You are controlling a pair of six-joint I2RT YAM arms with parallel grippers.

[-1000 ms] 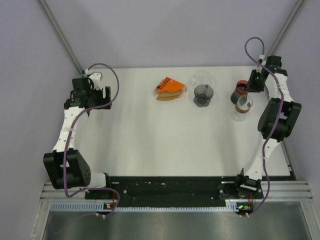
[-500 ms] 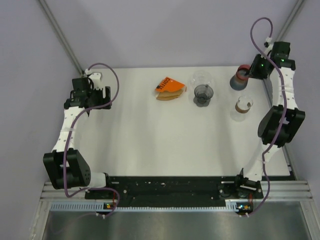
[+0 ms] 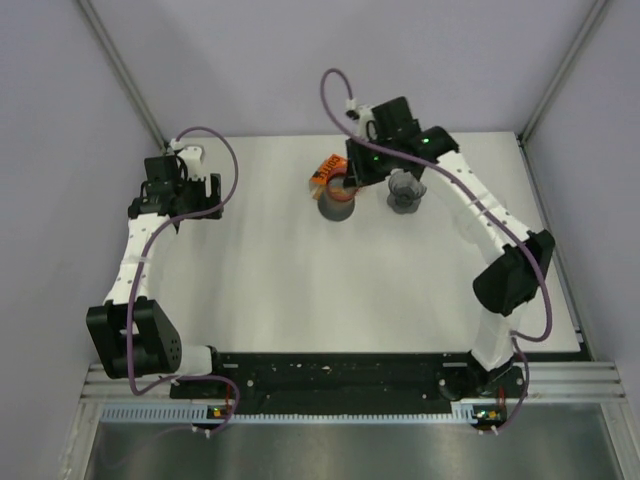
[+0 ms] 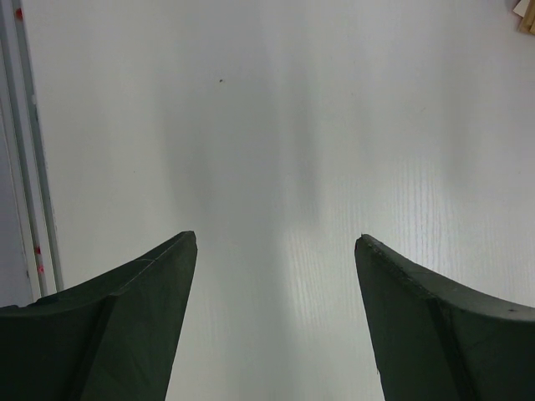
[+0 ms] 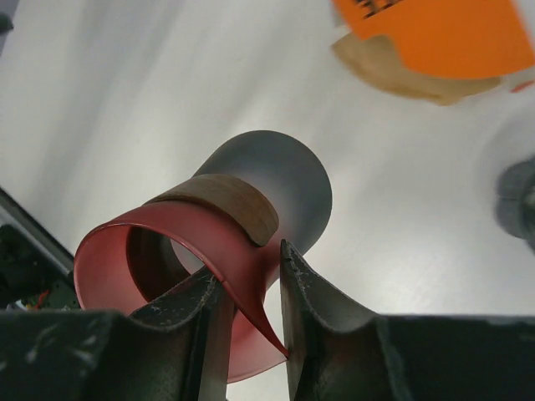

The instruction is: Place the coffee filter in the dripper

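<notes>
Pinching the thin red lip of an hourglass-shaped pour-over vessel, the right gripper has its dark fingers nearly together, one inside the mouth and one outside. The vessel's flared top is glossy red inside. A smooth band of pale brown wood wraps its narrow waist, and below that swells a rounded, matt smoky-grey body. It hangs tilted with its grey end towards the tabletop, well clear of it.

Just beyond it, at the far middle of the table, lies the coffee filter pack. It is a flat wedge under a bright orange printed sleeve, with the tan, soft-looking paper edges of the filters fanning out beneath it. The filters are still in their pack on the table, not in any dripper. To their right, close by and partly under the right arm, stands a small dark grey cone-shaped dripper, dull like plastic.

The left gripper hovers over the far left of the table with its two tapered black fingers spread wide and nothing between them.

The table is a matt white board with a faint straight grain and soft grey shadows. A ribbed aluminium rail runs along the near edge where both white arms are mounted, and looping purple cables follow them. Plain pale lilac-grey walls close in the back and sides, and slim metal struts slant up at the corners.
</notes>
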